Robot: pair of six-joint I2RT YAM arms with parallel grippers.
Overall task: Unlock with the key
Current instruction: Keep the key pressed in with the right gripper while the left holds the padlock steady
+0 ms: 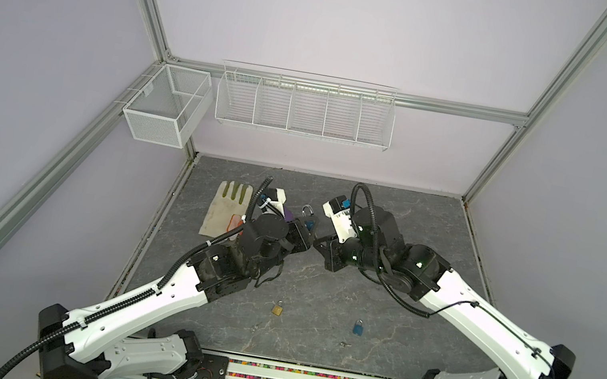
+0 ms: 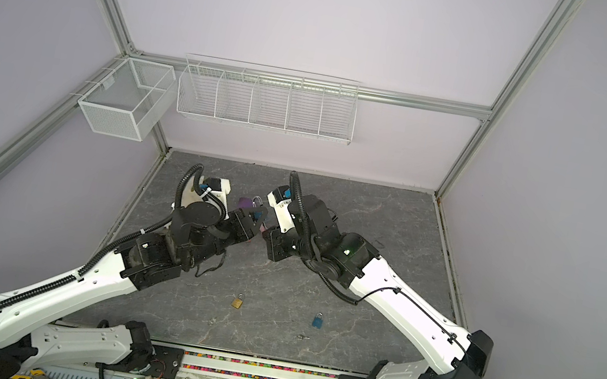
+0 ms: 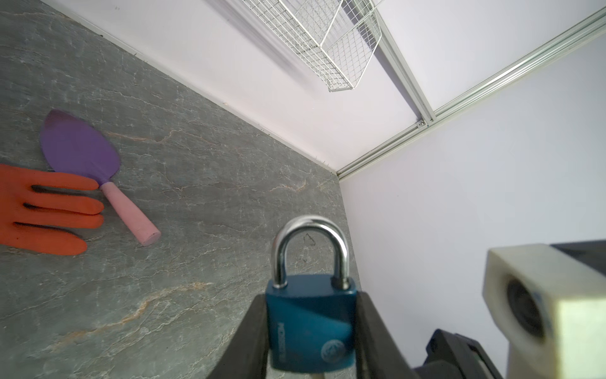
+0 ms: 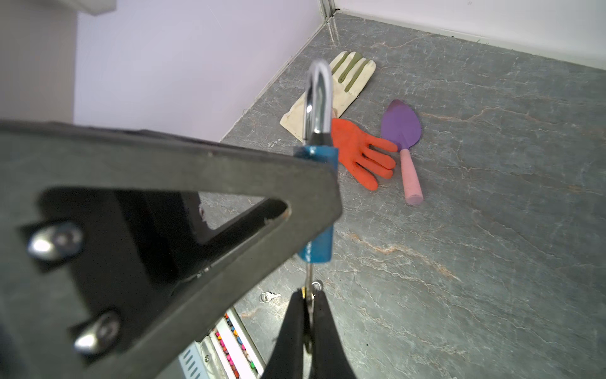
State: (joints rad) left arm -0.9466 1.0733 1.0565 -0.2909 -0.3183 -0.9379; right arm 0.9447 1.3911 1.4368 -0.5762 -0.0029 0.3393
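While I hold both, left jaws: clamped against blue padlock (image 3: 310,328), one each side.
Right jaws: pinched tight on key (image 4: 307,282), tip at padlock's underside.

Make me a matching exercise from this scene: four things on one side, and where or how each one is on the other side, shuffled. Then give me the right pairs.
Column one:
1. left gripper
2. right gripper
3. brass padlock
4. purple trowel

Column two:
A. lying by the orange glove's fingertips
B. shut on a key
C. lying loose on the table, held by nothing
D. clamping a blue padlock by its body

Pairs: 1-D, 2-B, 3-C, 4-A
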